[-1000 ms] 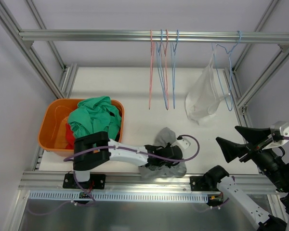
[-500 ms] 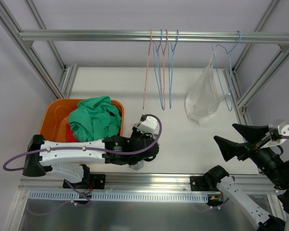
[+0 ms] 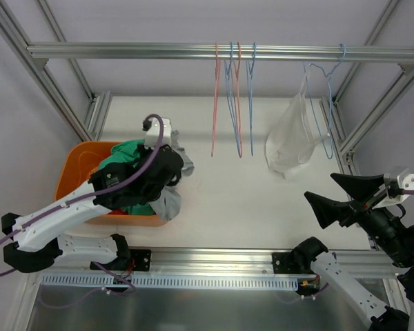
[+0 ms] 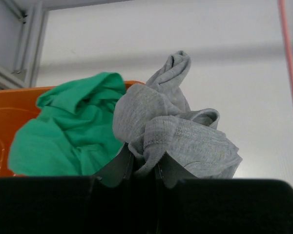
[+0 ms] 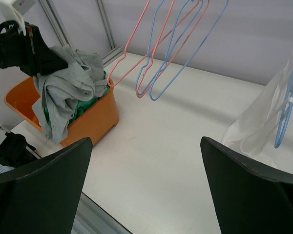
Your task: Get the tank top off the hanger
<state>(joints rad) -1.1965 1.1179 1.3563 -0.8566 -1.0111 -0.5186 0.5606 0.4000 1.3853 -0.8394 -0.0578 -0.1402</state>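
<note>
A white translucent tank top (image 3: 290,141) hangs on a blue hanger (image 3: 326,103) at the right end of the rail; it also shows in the right wrist view (image 5: 263,126). My left gripper (image 3: 171,169) is shut on a bunched grey tank top (image 3: 169,203) and holds it over the right end of the orange bin (image 3: 72,186). In the left wrist view the grey cloth (image 4: 171,131) is pinched between the fingers of the left gripper (image 4: 144,168). My right gripper (image 3: 319,187) is open and empty above the table's right front, below the white tank top.
The bin holds a green garment (image 3: 134,162) and something red. Several empty pink and blue hangers (image 3: 233,103) hang mid-rail (image 3: 124,50). Frame posts stand at both sides.
My left arm swung left from the table's front middle, carrying the grey tank top up over the orange bin. The empty hangers swayed. The right arm has barely moved.
</note>
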